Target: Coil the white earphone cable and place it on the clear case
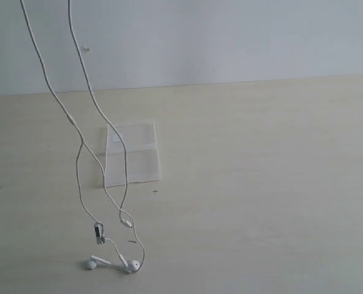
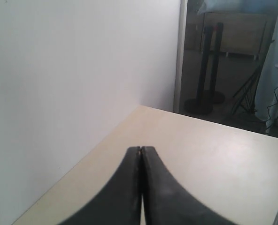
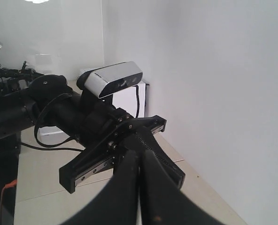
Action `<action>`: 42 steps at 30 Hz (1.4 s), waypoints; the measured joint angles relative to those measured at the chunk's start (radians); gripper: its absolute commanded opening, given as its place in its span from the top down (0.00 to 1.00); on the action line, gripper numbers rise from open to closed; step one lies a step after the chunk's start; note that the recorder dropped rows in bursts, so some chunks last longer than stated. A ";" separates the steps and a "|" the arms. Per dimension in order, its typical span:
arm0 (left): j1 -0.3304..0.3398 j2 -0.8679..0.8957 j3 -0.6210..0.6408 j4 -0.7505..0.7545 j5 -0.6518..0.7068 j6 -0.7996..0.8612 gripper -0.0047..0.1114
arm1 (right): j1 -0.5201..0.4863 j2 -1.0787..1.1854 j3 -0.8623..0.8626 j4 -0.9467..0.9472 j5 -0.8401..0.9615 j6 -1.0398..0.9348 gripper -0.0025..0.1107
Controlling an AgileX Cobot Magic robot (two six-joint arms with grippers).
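The white earphone cable (image 1: 77, 165) hangs in two thin strands that rise out of the top left of the exterior view. Its two earbuds (image 1: 91, 264) rest on the table, and the inline remote (image 1: 99, 232) dangles just above them. Behind the strands, the clear case (image 1: 141, 162) lies flat on the table with a small white label. Neither gripper appears in the exterior view. My left gripper (image 2: 141, 149) has its fingers pressed together, high over the table by the wall. My right gripper (image 3: 139, 152) is also shut, close to the left arm (image 3: 59, 112). The cord itself is hidden between the fingers.
A white wall runs along the back of the pale table (image 1: 261, 184). Past the table's far corner stands a dark floor stand (image 2: 204, 101). A white box (image 3: 129, 98) sits behind the left arm's wrist camera (image 3: 111, 78).
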 measured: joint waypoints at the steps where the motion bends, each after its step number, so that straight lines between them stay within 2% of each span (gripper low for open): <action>1: 0.000 0.000 0.000 0.000 0.000 -0.002 0.96 | 0.000 0.000 0.000 0.002 0.000 0.000 0.98; 8: 0.000 0.000 0.000 0.000 0.000 -0.004 0.96 | 0.000 -0.020 0.000 0.006 0.000 -0.004 0.98; 16: 0.000 0.000 0.000 -0.007 0.000 0.008 0.88 | 0.000 -0.024 0.000 0.018 0.011 -0.012 0.98; 28: 0.000 0.000 0.000 0.020 0.000 0.010 0.87 | 0.000 -0.024 0.000 0.018 0.011 -0.017 0.98; 31: 0.000 0.000 0.000 0.032 0.000 0.008 0.77 | 0.000 -0.024 0.000 0.018 0.011 -0.019 0.98; 35: 0.000 0.000 0.000 0.028 0.000 0.013 0.57 | 0.000 -0.024 0.000 0.020 0.011 -0.019 0.98; 39: -0.015 0.000 0.000 0.023 0.000 0.029 0.56 | 0.000 -0.024 0.000 0.022 0.011 -0.019 0.98; 42: -0.075 0.000 0.000 0.032 -0.002 0.063 0.55 | 0.000 -0.024 0.000 0.022 0.011 -0.019 0.98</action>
